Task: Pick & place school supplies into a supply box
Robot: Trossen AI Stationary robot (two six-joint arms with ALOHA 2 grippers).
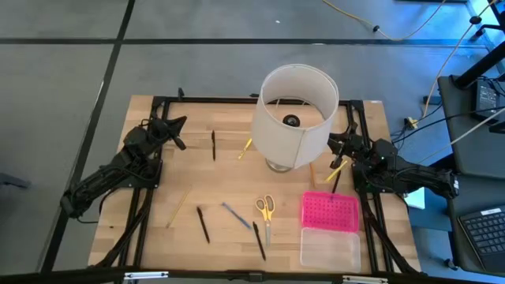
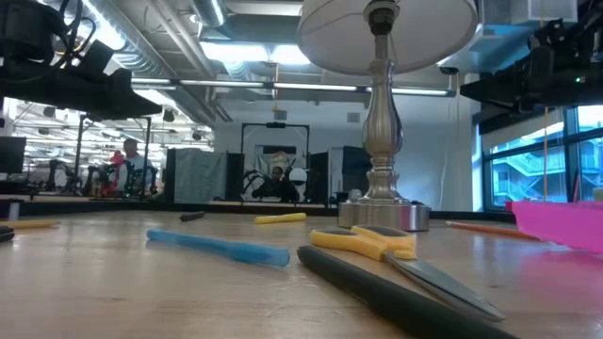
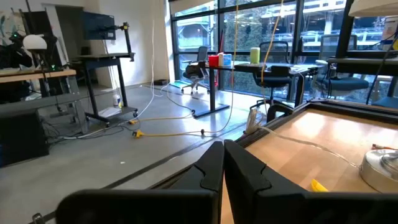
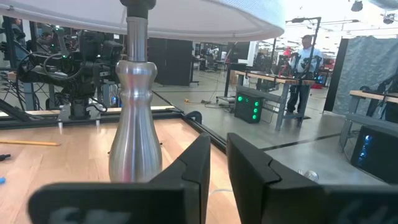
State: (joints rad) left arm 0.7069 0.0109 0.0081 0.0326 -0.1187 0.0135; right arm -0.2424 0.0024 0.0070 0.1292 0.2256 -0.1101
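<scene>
The school supplies lie scattered on the wooden table: a black pen [image 1: 213,145], a yellow pencil [image 1: 245,147], a wooden pencil [image 1: 178,207], two more black pens [image 1: 203,224] [image 1: 259,241], a grey-blue pen [image 1: 236,214] [image 2: 221,248] and yellow-handled scissors [image 1: 265,211] [image 2: 377,243]. A yellow pencil [image 1: 339,167] and a black pen [image 1: 337,181] lie beside the right arm. The supply box stands open near the right front corner, pink dotted lid [image 1: 330,211] behind the clear base [image 1: 330,247]. My left gripper [image 1: 180,126] [image 3: 224,163] is shut above the far left corner. My right gripper [image 1: 333,143] [image 4: 217,158] is slightly open, raised beside the lamp.
A table lamp with a big white shade [image 1: 293,114] and a silver stem [image 4: 135,134] [image 2: 382,160] stands at the middle of the table's far half, right next to my right gripper. A black frame [image 1: 237,100] runs along the table's edges. Bare wood [image 1: 237,181] shows between the supplies.
</scene>
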